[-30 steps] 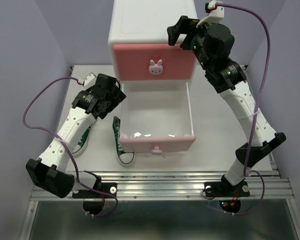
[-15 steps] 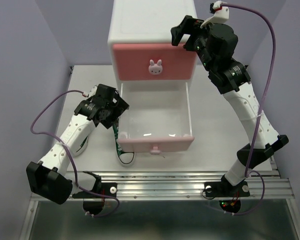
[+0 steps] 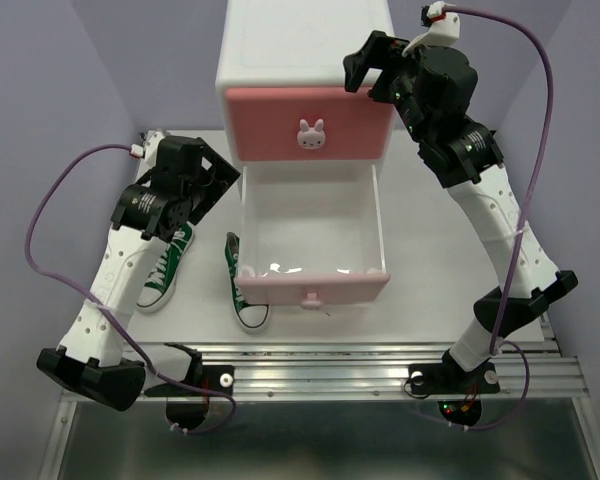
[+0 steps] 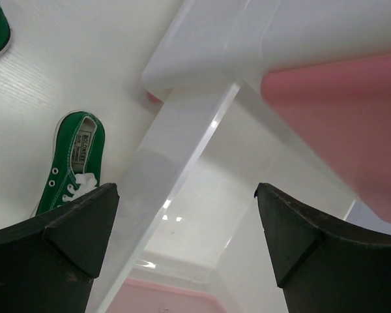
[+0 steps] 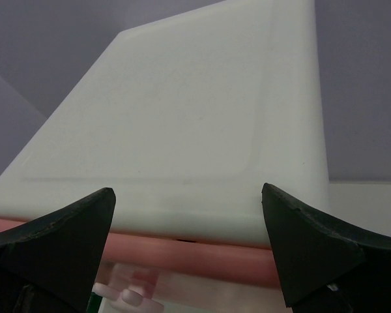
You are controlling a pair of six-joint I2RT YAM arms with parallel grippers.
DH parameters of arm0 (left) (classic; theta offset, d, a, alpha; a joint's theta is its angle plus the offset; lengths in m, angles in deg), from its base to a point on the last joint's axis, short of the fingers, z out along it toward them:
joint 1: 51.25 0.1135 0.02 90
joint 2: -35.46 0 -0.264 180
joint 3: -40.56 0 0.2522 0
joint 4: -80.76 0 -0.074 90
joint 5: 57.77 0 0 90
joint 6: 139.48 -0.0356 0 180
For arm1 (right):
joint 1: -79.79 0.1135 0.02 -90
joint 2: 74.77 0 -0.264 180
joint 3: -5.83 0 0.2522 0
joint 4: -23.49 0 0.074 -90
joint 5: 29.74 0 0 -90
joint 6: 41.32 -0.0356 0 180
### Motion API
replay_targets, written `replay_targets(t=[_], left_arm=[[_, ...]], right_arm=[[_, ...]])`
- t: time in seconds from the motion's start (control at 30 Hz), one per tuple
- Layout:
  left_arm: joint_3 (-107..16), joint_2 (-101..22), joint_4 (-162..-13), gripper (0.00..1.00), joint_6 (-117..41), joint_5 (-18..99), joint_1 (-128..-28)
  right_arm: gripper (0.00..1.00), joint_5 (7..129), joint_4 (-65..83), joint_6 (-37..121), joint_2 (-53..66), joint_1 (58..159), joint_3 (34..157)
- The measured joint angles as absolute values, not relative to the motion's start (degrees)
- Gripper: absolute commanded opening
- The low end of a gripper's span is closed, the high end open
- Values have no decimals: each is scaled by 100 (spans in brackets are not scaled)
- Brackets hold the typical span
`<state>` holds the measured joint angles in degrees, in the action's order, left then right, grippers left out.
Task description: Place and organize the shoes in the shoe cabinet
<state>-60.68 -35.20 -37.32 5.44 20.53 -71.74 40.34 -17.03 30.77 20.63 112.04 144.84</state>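
The left gripper (image 4: 184, 190) is spread wide and empty, hovering beside the left wall of the pulled-out lower drawer (image 3: 315, 287), which holds no shoe. The right gripper (image 5: 188, 190), also spread and empty, hangs over the shoe cabinet (image 3: 305, 40). The green shoes (image 3: 242, 287) lie left of the drawer. I judge the step in hand is fetching a first shoe, so the left arm must descend on the nearer one.

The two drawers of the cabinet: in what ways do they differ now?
The upper drawer is shut, while the lower drawer is pulled out towards the arms, with nothing in it. The upper drawer front is a darker pink and the lower drawer front is paler. The upper carries a white bunny knob at the middle, the lower a small pink knob.
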Motion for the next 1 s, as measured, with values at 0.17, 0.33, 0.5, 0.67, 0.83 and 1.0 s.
replay_targets(t=[0.17, 0.33, 0.5, 0.67, 0.83, 1.0], left_arm=[[-5758, -3399, -3452, 99, 706, 1944, -7141], [-4866, -3305, -3325, 99, 1003, 2103, -6795], [-4534, -3273, -3174, 99, 1047, 2282, -6452], [-4558, -3589, -3159, 99, 811, 2339, -6387], [-4700, -4470, -3240, 96, 465, 2309, -6356], [-4669, -4982, -3513, 93, 70, 2287, -6350]], right_arm=[[100, 3901, -1885, 3193, 2060, 11204, 14593], [100, 3621, -2597, 3468, 2181, 11197, 15129], [100, 3374, -2680, 3599, 2139, 11171, 15190], [100, 3225, -2556, 3551, 1654, 11171, 14770], [100, 2989, -2291, 3584, 1298, 11171, 14770], [100, 2871, -2178, 3647, 1236, 11171, 14779]])
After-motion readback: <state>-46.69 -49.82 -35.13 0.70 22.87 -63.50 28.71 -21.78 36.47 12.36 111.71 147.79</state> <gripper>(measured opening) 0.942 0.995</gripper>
